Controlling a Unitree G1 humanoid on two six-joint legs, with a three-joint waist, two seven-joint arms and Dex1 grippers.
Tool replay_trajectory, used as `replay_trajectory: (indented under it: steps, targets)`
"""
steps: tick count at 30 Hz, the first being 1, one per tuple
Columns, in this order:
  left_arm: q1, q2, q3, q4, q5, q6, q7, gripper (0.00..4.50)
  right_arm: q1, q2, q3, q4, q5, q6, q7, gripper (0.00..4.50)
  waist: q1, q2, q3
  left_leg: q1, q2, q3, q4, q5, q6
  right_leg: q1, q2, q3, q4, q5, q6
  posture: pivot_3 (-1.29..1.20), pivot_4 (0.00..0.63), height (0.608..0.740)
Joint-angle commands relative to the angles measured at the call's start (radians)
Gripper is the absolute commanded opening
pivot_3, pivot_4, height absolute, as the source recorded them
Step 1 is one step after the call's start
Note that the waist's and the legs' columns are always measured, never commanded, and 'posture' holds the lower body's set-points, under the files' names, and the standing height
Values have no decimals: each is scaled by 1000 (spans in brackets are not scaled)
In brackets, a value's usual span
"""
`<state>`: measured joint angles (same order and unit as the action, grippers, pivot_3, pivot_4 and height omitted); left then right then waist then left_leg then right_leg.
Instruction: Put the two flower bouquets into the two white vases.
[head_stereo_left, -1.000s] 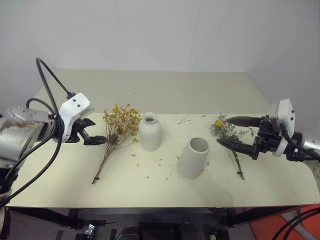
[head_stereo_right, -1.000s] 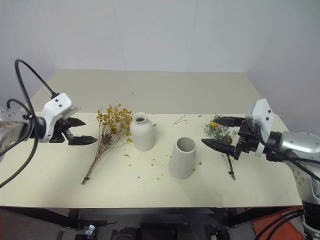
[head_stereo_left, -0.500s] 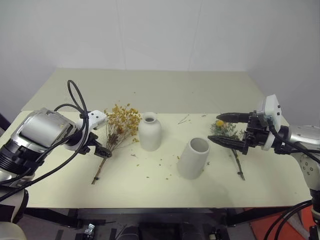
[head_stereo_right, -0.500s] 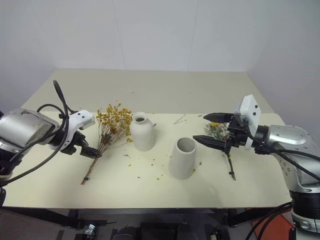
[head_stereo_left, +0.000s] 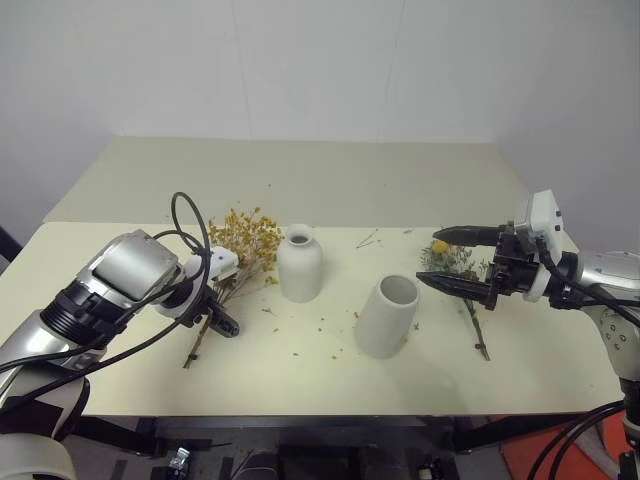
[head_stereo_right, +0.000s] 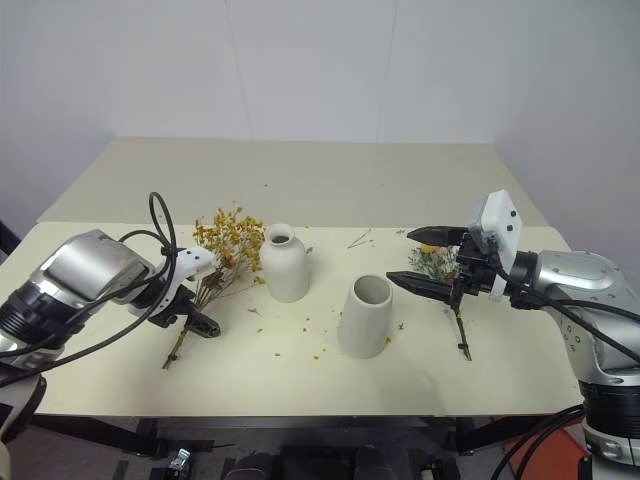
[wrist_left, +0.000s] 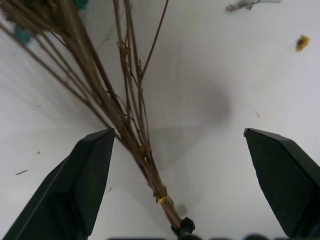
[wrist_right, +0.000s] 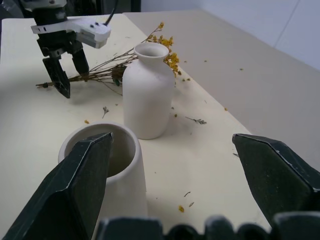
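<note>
Worktop (head_stereo_left: 300, 180): far half bare; bottle vase (head_stereo_left: 299, 264) and cylinder vase (head_stereo_left: 386, 316) stand mid-front, open gap between them, bouquets at either flank.

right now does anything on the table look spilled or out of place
Yes: small yellow and dark crumbs lie scattered on the table around the bottle vase and the cylinder vase, seemingly shed by the dried flowers. A loose twig lies behind the vases. Both vases stand upright.

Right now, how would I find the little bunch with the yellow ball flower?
Start at the cream table and find the wide white cylinder vase. Just right of it, beside the right gripper, lies a small sprig. It is grey-green with one yellow ball, unlike the bushy mustard-yellow bunch on the far side of the bottle vase.
</note>
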<state>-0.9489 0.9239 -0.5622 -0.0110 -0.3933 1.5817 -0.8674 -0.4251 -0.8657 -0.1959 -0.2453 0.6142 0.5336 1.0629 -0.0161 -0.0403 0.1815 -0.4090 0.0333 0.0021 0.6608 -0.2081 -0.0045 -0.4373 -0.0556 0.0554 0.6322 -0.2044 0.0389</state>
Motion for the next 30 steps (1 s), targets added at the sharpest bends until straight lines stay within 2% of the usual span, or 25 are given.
replay_trajectory:
  steps: [1,3,8,17,18,25,30]
  targets:
    - [-18,-37,-17,28,23,-1,50,4500,-11,-17,-32,-17,23,3,6,4473,1,0,0,1,0,0,0,0,0,1,0,0,0,0,0,0,150,740]
    - [-19,-70,-15,56,30,2,75,4500,-16,-15,-26,-15,20,3,5,4473,3,1,-1,2,0,0,0,0,0,1,0,0,1,0,0,0,150,740]
    - [-25,-129,-5,135,72,-11,145,2991,-19,-13,-25,-19,24,8,2,4500,5,4,-2,6,-1,0,0,0,0,6,0,0,0,0,0,0,150,740]
    - [-52,-142,11,190,91,-41,158,178,0,-14,-38,-34,34,12,-7,4500,2,5,-3,12,-1,0,0,0,0,12,0,0,-1,0,0,0,150,740]
    - [-55,-142,18,189,92,-40,162,11,2,-14,-40,-35,35,11,-10,4500,2,5,-3,12,-1,0,0,0,0,12,0,0,-1,0,0,0,150,740]
    - [-59,-151,103,208,135,-62,249,11,13,-12,-46,-41,39,11,-20,4500,1,4,-3,10,0,-1,0,0,0,11,0,0,-1,0,0,0,150,740]
    - [-29,-175,355,209,201,-271,412,11,8,-5,-40,-40,39,6,-28,4500,-2,2,-1,8,0,-1,0,0,0,8,-1,0,-1,0,0,0,150,740]
